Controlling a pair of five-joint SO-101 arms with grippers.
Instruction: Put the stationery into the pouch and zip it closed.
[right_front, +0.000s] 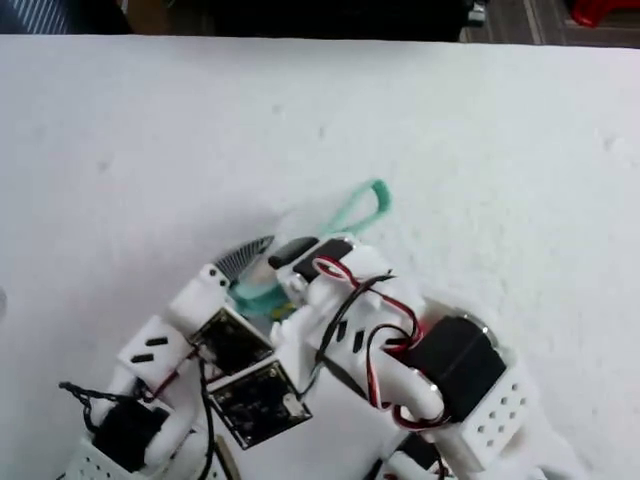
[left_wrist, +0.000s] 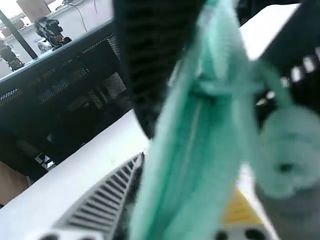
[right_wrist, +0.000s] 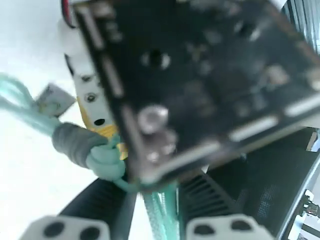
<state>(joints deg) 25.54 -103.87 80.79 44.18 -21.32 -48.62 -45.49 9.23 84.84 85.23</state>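
White surface (right_front: 480, 150) runs across the high view, with a dark strip of room along the top edge. Low in the centre of the frame, both arms crowd over a see-through plastic pouch with a mint-green zip band (right_front: 252, 296). Its mint-green carrying loop (right_front: 378, 190) sticks out toward the upper right.

The right end effector (right_wrist: 157, 215) is clamped on the zip band, with the green tape pinched between its two black fingers (right_wrist: 107, 205). Just beside it hangs the knotted green cord pull with a grey sleeve (right_wrist: 75, 142). The left end effector (left_wrist: 145, 145) sits right against the same band, but whether it is gripping cannot be told. A small yellow patch (right_wrist: 107, 131) lies next to the cord pull; what it is I cannot say.

With both arms at the zip, filling looks finished in my judgement, and closing is the step in hand. The arms hide the zip line, so how far it is drawn shut is unclear.
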